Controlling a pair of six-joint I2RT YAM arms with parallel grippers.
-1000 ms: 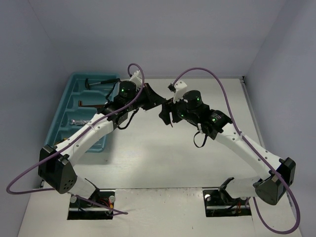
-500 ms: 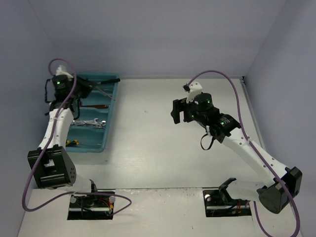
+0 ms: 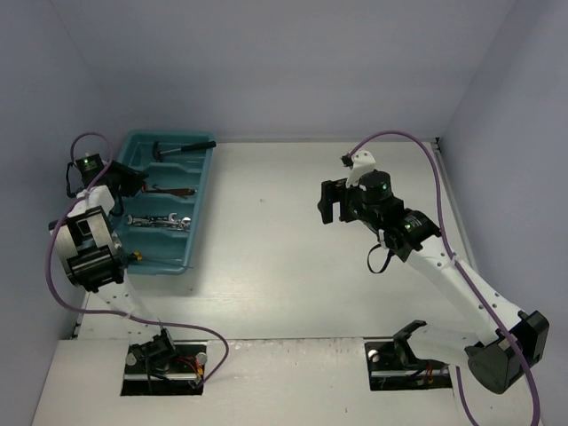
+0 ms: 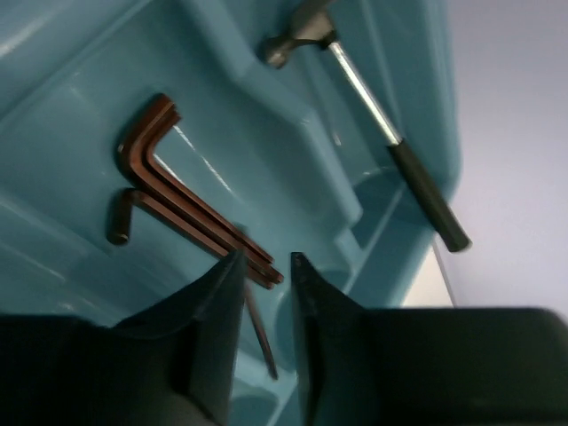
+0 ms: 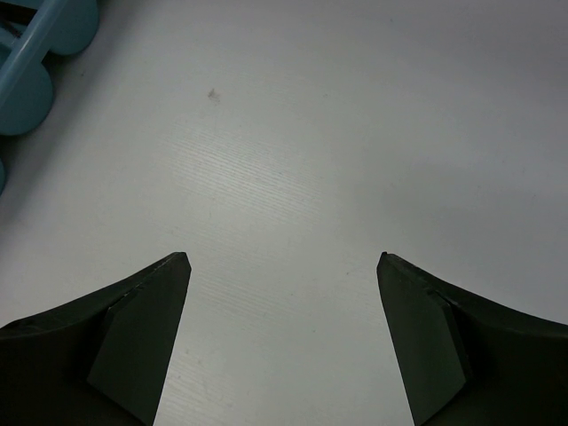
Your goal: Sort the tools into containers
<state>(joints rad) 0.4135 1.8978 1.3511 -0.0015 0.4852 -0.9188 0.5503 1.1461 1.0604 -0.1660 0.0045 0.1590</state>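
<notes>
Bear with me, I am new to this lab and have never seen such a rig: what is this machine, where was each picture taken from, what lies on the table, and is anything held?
These are two robot arms bolted at the near edge of a white table, each ending in a two-finger gripper. One picture looks down from above; the other two come from cameras on the wrists, so the dark shapes at their bottom are each arm's own fingers. On the table sits a teal tray with compartments: a hammer at the far end, then reddish-brown L-shaped keys, then silver wrenches. The left gripper hangs over the keys, jaws slightly apart, gripping nothing. The right gripper is wide open over the tabletop, empty.
</notes>
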